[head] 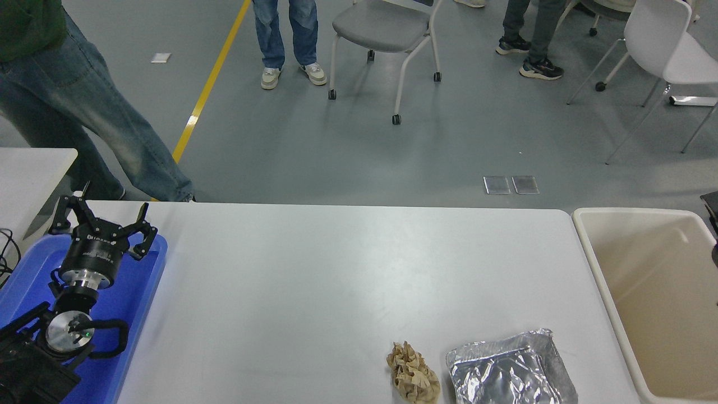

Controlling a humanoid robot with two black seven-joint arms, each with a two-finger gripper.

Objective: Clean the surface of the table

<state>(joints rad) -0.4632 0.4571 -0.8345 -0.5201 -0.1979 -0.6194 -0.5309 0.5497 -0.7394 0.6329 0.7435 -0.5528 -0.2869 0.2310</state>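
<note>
Wide, plain white-grey rectangular counter (314, 292) with rounded far corners, smooth and matte, filling the lower middle of the head view from the blue tray to the tub. Mostly bare, faintly glossy toward the centre. Near the front edge, right of centre: a crumpled brown paper wad (412, 373), and just beside it on the right (close, contact not clear) a crinkled silver foil tray (510, 370), running off the bottom edge.

At the left end, a flat blue plastic tray (134, 297) under the parked left arm. Left claw (101, 219) above the tray's far corner, fingers spread wide, gripping nothing.

Off the right end, a beige plastic tub (622, 303), touching or nearly touching the counter's edge. At the right border, only dark bits of the right claw (711, 205); the rest out of sight.

Beyond the counter: grey floor, a grey wheeled chair (381, 28), legs of standing people.
</note>
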